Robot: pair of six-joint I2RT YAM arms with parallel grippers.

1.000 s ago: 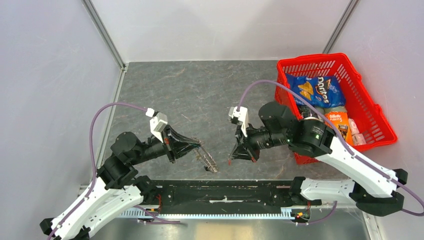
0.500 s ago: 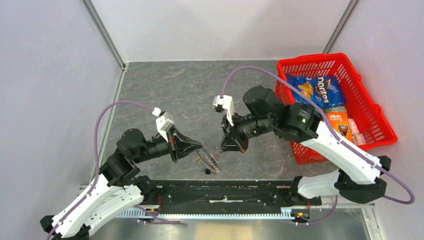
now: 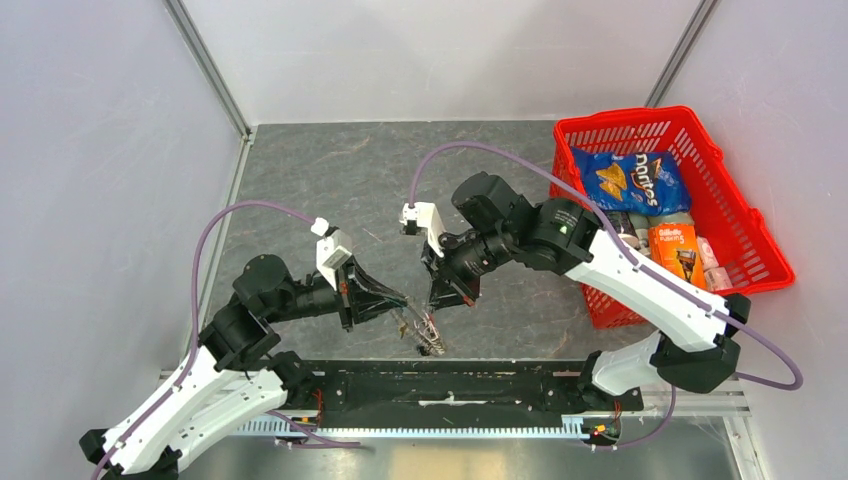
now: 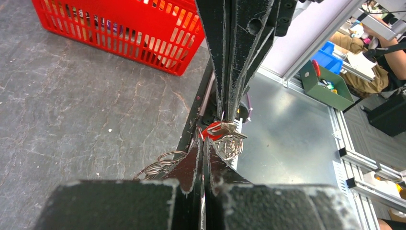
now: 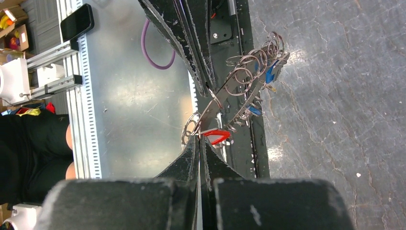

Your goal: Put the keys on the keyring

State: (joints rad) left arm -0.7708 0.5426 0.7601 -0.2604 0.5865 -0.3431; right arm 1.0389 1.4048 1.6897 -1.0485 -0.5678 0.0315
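Grippers meet tip to tip near the middle of the worktop's near edge in the overhead view: left gripper (image 3: 392, 303) comes in from the left, right gripper (image 3: 437, 300) from the right. The keyring (image 3: 428, 332) hangs off the left fingertips, clear of the worktop (image 3: 330, 170). A red basket (image 3: 620, 115) sits in the far right corner.

Left wrist: left jaws are clenched, with split rings (image 4: 160, 165) sticking out on both sides. The right gripper's tips are closed just above a red-tagged key (image 4: 214, 130).

Right wrist: the keyring shows edge-on, pinched by the left fingers. Blue-tagged keys (image 5: 269, 74) dangle from its far end. Right jaws are clenched with the red-tagged key at the tips. It looks gripped, but the contact is partly hidden.
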